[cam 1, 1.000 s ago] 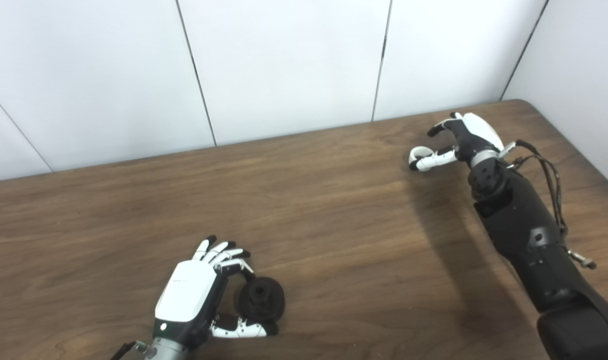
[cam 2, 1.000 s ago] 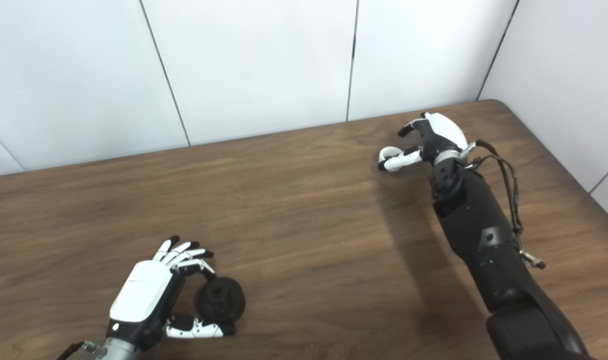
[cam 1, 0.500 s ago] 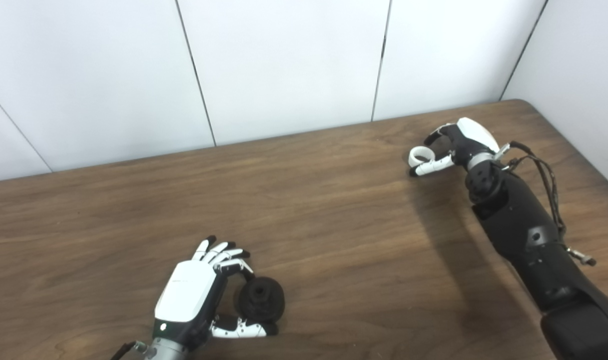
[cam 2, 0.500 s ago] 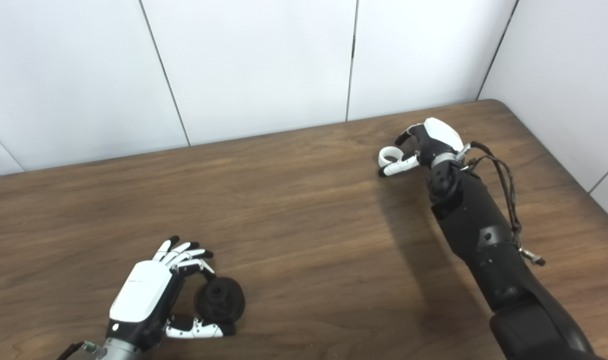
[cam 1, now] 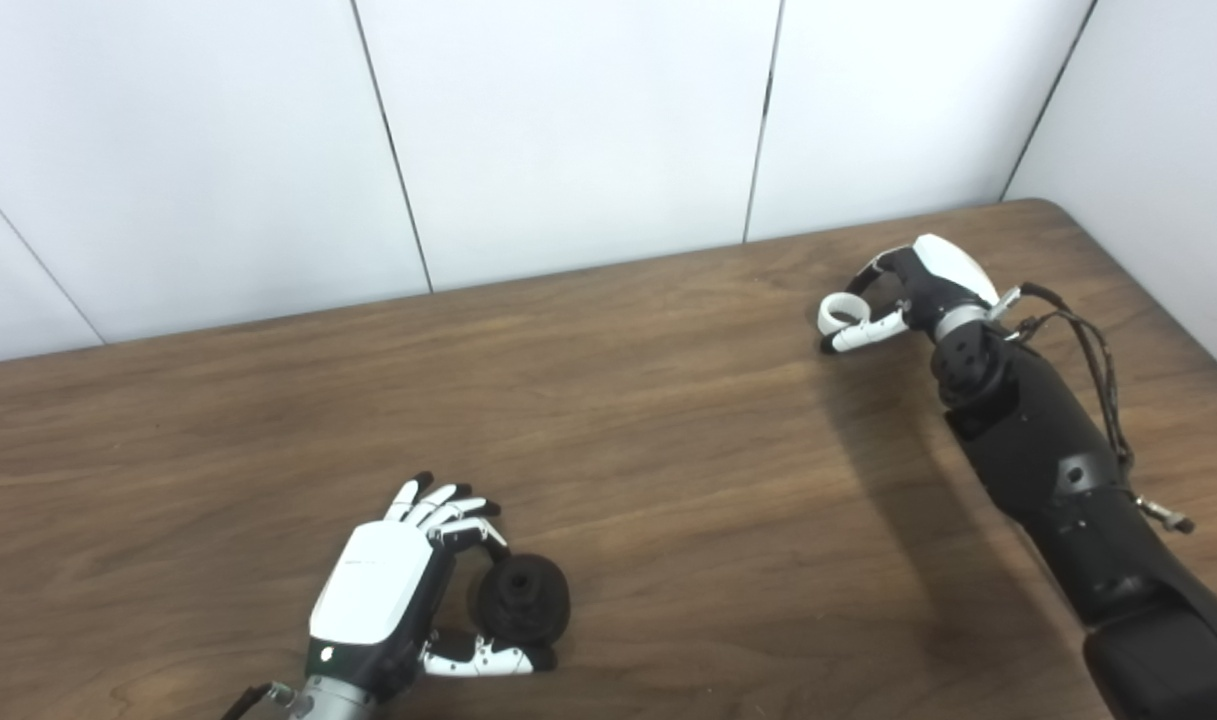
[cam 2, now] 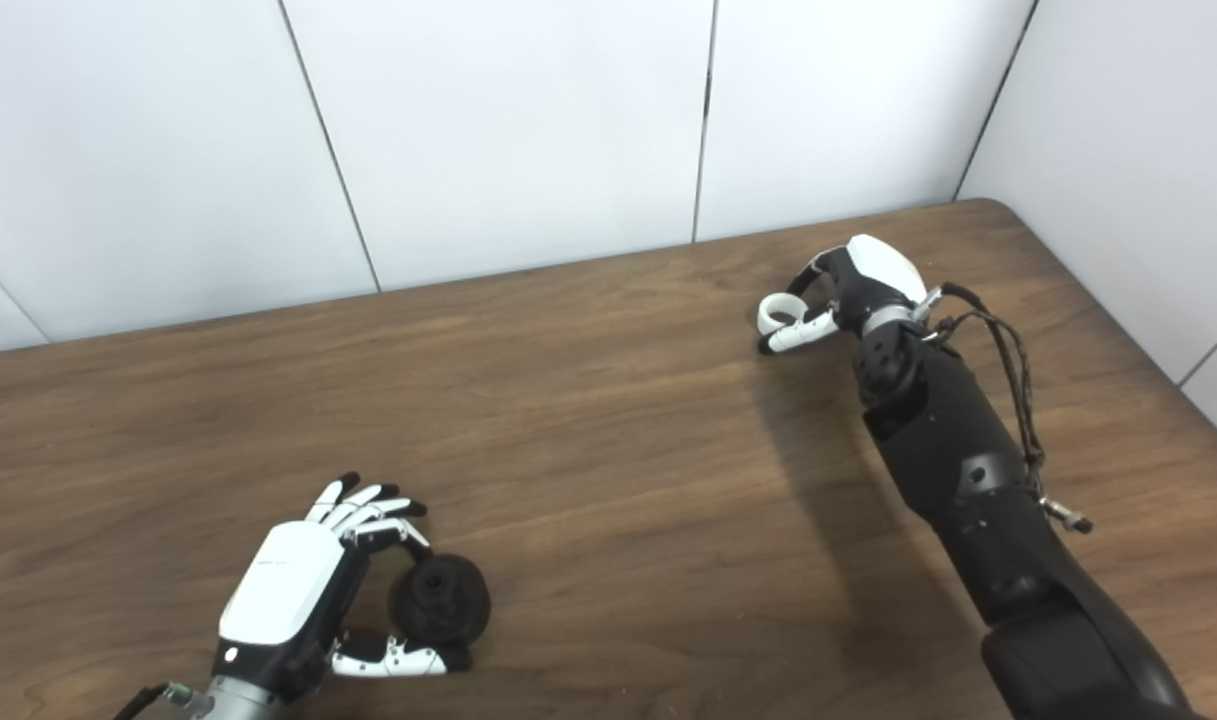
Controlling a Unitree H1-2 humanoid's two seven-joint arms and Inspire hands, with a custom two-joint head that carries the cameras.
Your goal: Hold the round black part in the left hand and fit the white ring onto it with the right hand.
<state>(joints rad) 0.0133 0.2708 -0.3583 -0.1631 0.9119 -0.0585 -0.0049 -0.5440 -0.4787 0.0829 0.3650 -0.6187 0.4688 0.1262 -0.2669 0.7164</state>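
Note:
The round black part [cam 1: 524,598] rests on the wooden table [cam 1: 668,450] near its front edge. My left hand [cam 1: 383,590] is shut on it, one finger curled over its top and the thumb [cam 1: 483,659] along its near side; the other fingers stick out straight. At the far right, the white ring [cam 1: 834,312] lies low by the tabletop. My right hand [cam 1: 918,285] is shut on it, a dark finger on its top and the white thumb [cam 1: 865,335] under its near side. I cannot tell whether the ring is lifted off the table.
White wall panels [cam 1: 568,130] stand right behind the table's far edge. The rounded back right corner of the table [cam 1: 1053,210] lies just beyond my right hand. A loose cable [cam 1: 1098,350] hangs along the right forearm.
My right hand's fingers have curled down from an open pose onto the white ring, and the hand has tipped slightly lower. The left hand and the black part have not moved.

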